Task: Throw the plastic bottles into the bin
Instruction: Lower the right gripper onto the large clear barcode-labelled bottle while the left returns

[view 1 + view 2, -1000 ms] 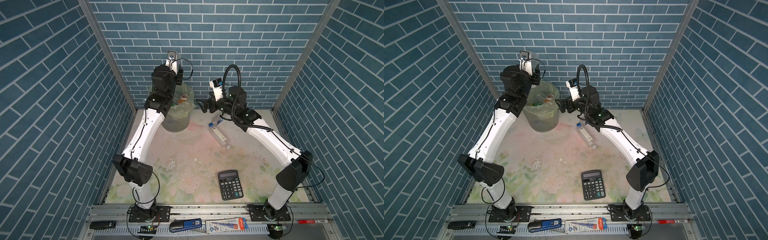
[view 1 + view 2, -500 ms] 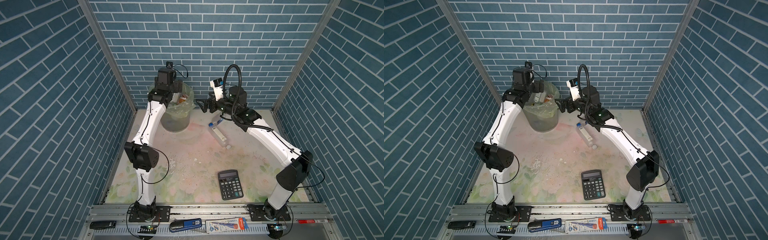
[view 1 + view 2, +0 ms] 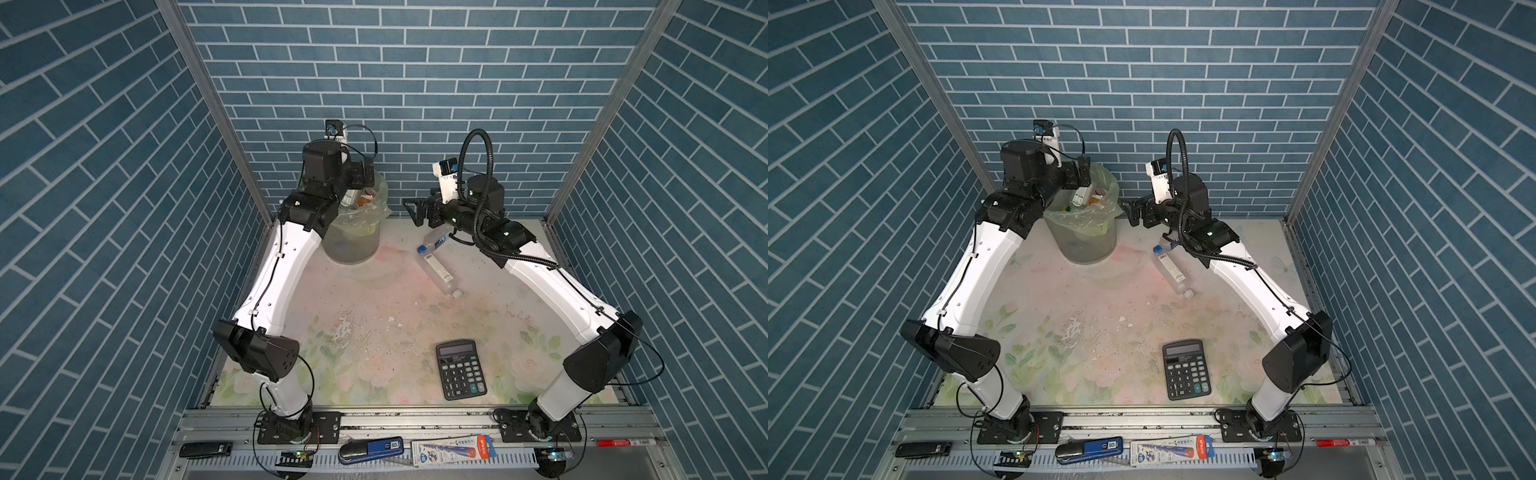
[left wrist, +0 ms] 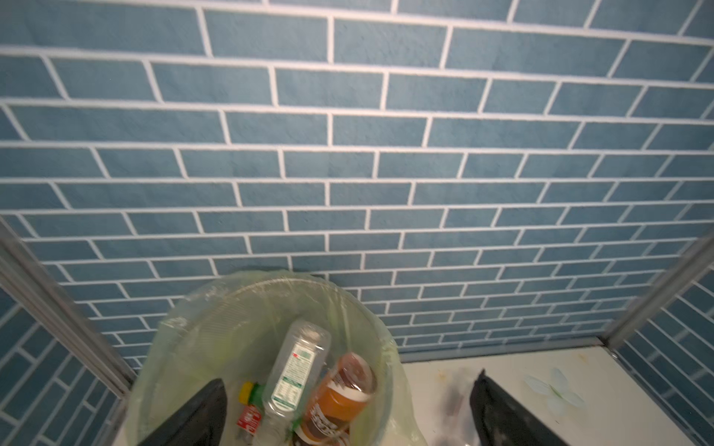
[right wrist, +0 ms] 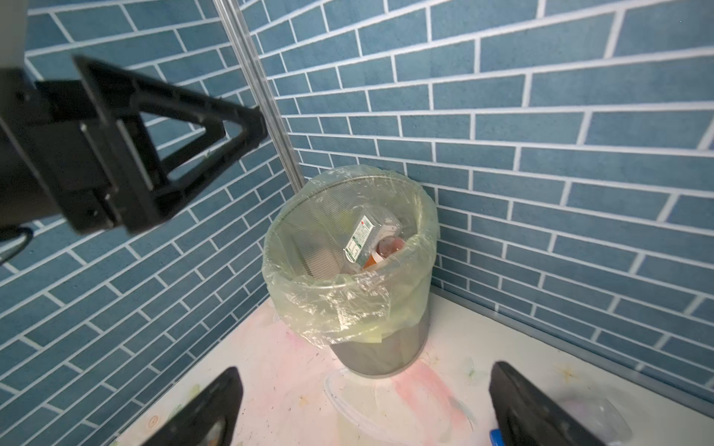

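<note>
The left gripper (image 3: 1083, 171) has opened wide in the last second and now hangs empty over the bin (image 3: 1090, 245) at the tabletop's far left corner. A clear bottle (image 4: 297, 367), likely just dropped, lies inside against a brown bottle (image 4: 344, 394). A white-capped bottle (image 3: 436, 270) and a blue-capped bottle (image 3: 434, 241) remain near the far edge, by the right gripper (image 3: 411, 212), which is also spread and empty.

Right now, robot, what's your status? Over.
Both pincers open, empty: left pincer above bin, right pincer beside it. On table: blue-capped bottle, white-capped bottle. Nothing blocks them.
</note>
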You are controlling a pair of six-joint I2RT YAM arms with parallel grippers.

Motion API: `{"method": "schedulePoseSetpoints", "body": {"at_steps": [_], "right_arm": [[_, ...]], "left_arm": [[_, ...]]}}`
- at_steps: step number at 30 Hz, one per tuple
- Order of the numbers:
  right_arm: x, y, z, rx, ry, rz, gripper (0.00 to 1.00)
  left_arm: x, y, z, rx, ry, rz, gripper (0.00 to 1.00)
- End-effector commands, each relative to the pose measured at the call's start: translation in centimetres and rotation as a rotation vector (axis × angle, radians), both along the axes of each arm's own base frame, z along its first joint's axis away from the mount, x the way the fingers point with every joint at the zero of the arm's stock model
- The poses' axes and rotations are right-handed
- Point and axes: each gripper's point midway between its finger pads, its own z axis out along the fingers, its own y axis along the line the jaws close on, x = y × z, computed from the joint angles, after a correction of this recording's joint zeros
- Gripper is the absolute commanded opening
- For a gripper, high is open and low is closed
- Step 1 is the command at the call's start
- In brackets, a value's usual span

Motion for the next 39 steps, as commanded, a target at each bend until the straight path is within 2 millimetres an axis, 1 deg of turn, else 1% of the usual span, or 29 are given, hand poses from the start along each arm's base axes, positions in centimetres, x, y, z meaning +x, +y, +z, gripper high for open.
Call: {"method": "schedulePoseSetpoints", "body": {"at_steps": [1,3,5,8,10,14,18,20,24,29,32,34,39], "right_arm": [[0.2,-3.0,-2.1,-0.045,0.068,-0.093,0.99],[0.5,-4.3,-3.3,-0.064,0.100,-0.122,0.99],[0.7,-5.6,-4.6,-0.084,0.127,-0.151,0.99],[0.8,-7.4,-6.8,-0.108,0.172,-0.191,0.99],[0.9,-8.5,-8.7,-0.125,0.209,-0.212,0.99],[1.2,-10.5,-13.0,-0.164,0.305,-0.255,0.99],[1.4,-11.6,-17.9,-0.227,0.413,-0.273,0.99],[1.8,-11.8,-20.3,-0.286,0.463,-0.278,0.99],[2.1,-11.5,-23.7,-0.351,0.532,-0.263,0.99],[2.1,-11.1,-27.3,-0.380,0.609,-0.245,0.98],[2.4,-10.8,-28.7,-0.386,0.639,-0.240,0.96],[2.7,-10.4,-29.5,-0.376,0.651,-0.231,0.95],[2.9,-9.4,-31.8,-0.364,0.707,-0.205,0.93]], "left_arm": [[-1.7,-2.0,0.2,-0.180,-0.006,-0.095,0.99],[-2.7,-3.2,-1.1,-0.221,0.013,-0.134,0.99],[-3.6,-4.4,-2.3,-0.224,0.033,-0.151,0.99],[-5.1,-6.5,-4.5,-0.240,0.068,-0.196,0.99],[-5.9,-7.5,-5.8,-0.253,0.086,-0.207,0.99],[-7.4,-9.5,-9.0,-0.282,0.142,-0.237,0.99],[-8.6,-11.0,-12.0,-0.259,0.196,-0.246,0.99],[-8.8,-11.4,-13.8,-0.282,0.239,-0.244,0.99],[-9.4,-12.0,-17.1,-0.325,0.325,-0.237,0.99],[-10.4,-12.2,-21.2,-0.364,0.400,-0.212,0.99],[-10.8,-12.2,-23.4,-0.392,0.446,-0.196,0.99],[-10.9,-12.2,-24.3,-0.389,0.468,-0.194,0.99],[-11.2,-11.9,-25.2,-0.349,0.483,-0.191,0.99]]}}
